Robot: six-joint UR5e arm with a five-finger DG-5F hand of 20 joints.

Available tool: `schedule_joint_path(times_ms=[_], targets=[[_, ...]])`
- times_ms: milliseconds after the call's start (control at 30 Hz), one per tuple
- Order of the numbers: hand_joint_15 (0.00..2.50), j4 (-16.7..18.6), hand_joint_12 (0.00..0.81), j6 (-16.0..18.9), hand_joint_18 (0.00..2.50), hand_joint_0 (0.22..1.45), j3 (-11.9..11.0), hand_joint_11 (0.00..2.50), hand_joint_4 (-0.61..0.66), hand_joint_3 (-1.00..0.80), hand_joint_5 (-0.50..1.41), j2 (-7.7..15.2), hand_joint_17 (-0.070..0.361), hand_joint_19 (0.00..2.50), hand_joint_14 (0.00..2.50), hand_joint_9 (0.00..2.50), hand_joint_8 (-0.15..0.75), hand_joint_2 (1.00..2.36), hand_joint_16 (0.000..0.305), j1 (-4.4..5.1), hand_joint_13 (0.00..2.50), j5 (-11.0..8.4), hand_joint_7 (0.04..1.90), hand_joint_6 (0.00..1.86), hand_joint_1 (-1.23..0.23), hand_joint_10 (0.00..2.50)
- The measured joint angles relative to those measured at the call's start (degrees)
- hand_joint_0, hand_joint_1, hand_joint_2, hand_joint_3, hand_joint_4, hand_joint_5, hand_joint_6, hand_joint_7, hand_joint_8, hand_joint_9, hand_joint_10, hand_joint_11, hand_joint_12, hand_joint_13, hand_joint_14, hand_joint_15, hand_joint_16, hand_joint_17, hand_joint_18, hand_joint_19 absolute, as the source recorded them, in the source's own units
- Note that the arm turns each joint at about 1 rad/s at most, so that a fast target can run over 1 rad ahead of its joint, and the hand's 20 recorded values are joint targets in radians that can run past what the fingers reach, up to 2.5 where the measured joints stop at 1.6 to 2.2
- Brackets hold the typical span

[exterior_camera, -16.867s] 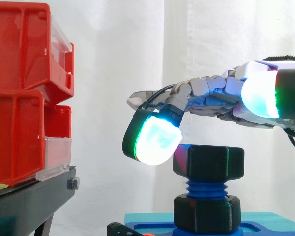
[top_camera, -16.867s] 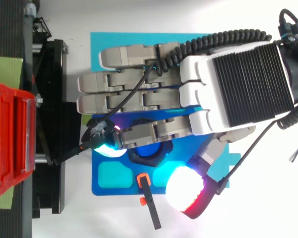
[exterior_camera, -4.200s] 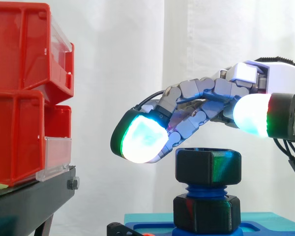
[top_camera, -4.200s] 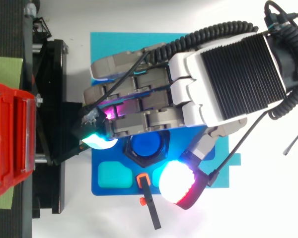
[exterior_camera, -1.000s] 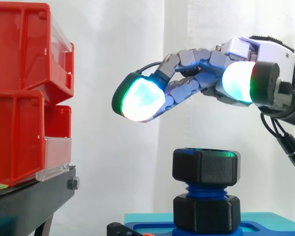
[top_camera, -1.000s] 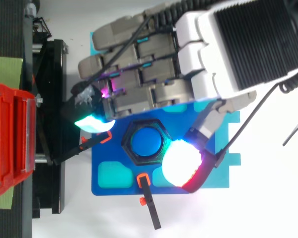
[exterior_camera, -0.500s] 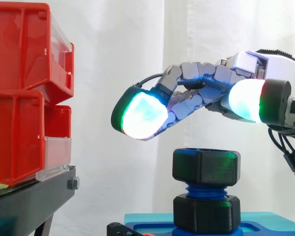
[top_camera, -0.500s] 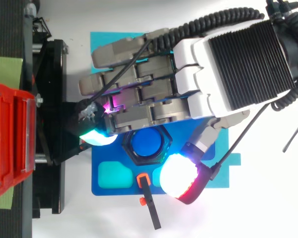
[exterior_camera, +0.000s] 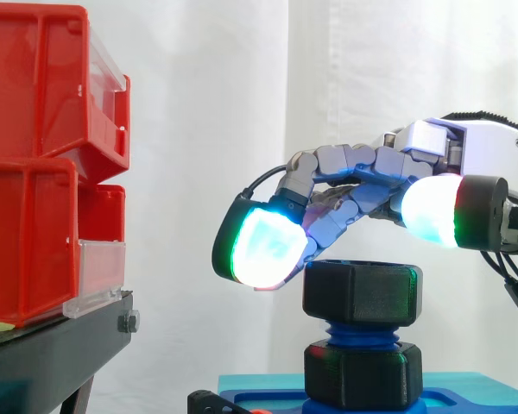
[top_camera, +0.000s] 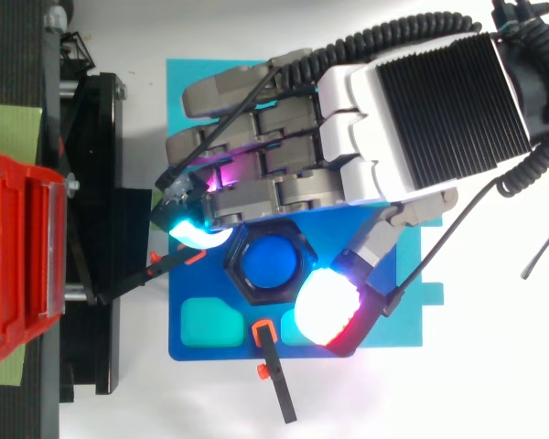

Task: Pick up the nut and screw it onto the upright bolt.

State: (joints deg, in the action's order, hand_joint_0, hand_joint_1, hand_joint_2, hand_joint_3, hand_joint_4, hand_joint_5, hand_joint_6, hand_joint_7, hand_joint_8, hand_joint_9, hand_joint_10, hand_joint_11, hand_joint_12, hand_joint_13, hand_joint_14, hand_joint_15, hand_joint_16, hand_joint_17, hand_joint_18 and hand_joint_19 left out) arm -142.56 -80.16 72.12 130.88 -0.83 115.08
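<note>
The black hex nut (exterior_camera: 363, 293) sits on top of the upright blue bolt (exterior_camera: 360, 332), above a second black hex piece (exterior_camera: 363, 375) at the bolt's foot. From above, the nut's rim (top_camera: 241, 279) rings the blue bolt end (top_camera: 268, 261). My hand (top_camera: 421, 110) hangs low over it, its fingers bent. A cyan-green fingertip (exterior_camera: 263, 246) is at the nut's left upper edge. The thumb pad (top_camera: 328, 306) hovers by the near right corner, slightly above the nut's top. I cannot tell whether either pad touches the nut; nothing is gripped.
The bolt stands in a blue fixture plate (top_camera: 229, 343) on a teal mat (top_camera: 178, 82). Stacked red bins (exterior_camera: 34, 155) sit on a black stand (exterior_camera: 52, 354) to the left. A black clamp with orange tabs (top_camera: 274, 375) lies at the plate's near edge.
Over the last second my hand has come down from well above the nut to its top edge, and the fingertip has moved in beside the nut. The nut has not moved.
</note>
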Motion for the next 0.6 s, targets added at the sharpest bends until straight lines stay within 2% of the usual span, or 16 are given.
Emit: schedule_joint_path(times_ms=[233, 600], targets=[[0.00, -0.24, 0.231, 0.00, 0.42, 0.50, 0.00, 0.00, 0.16, -0.50, -0.02, 0.00, 0.060, 0.16, 0.00, 0.72, 0.231, 1.00, 0.027, -0.18, 0.64, -0.03, 1.39, 0.50, -0.15, 0.00], [0.00, -0.37, 0.207, 0.00, 0.53, 0.51, -0.01, 0.00, 0.12, -0.50, 0.01, 0.02, 0.054, 0.18, 0.00, 0.83, 0.235, 1.00, 0.024, -0.38, 0.73, -0.03, 1.48, 0.50, -0.18, 0.00]])
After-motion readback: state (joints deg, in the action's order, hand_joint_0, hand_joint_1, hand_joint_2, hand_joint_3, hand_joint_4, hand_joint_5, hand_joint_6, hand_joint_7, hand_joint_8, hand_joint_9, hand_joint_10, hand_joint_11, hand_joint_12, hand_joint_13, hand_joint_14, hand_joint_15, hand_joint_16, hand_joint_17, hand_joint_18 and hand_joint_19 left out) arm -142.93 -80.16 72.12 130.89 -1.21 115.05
